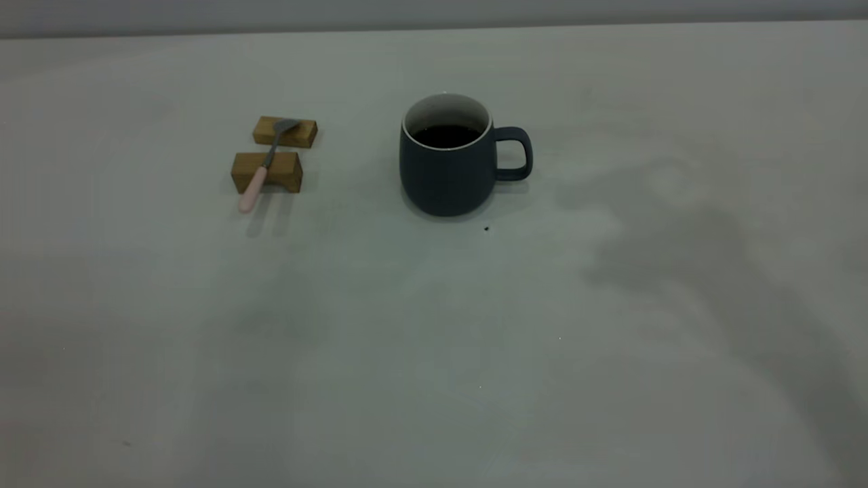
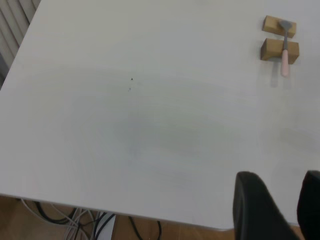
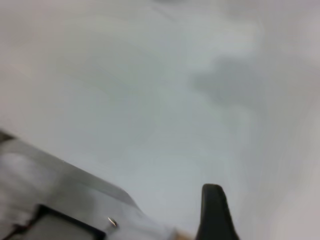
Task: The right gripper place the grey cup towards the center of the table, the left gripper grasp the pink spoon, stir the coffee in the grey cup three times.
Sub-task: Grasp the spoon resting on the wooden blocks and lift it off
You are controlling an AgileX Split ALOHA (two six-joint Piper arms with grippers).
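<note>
While the left gripper is sitting open near the table edge, the right gripper is showing one finger, but is open too.

No readable text or labels, seemingly, anywhere.

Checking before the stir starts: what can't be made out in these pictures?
- Right gripper: right wrist view shows one finger, the rest cut off by the edge, though it is open.
- Grey cup: absent from both wrist views.
- Coffee depth: hidden by the cup wall, exterior view.
- Both arms: outside the exterior view.
</note>
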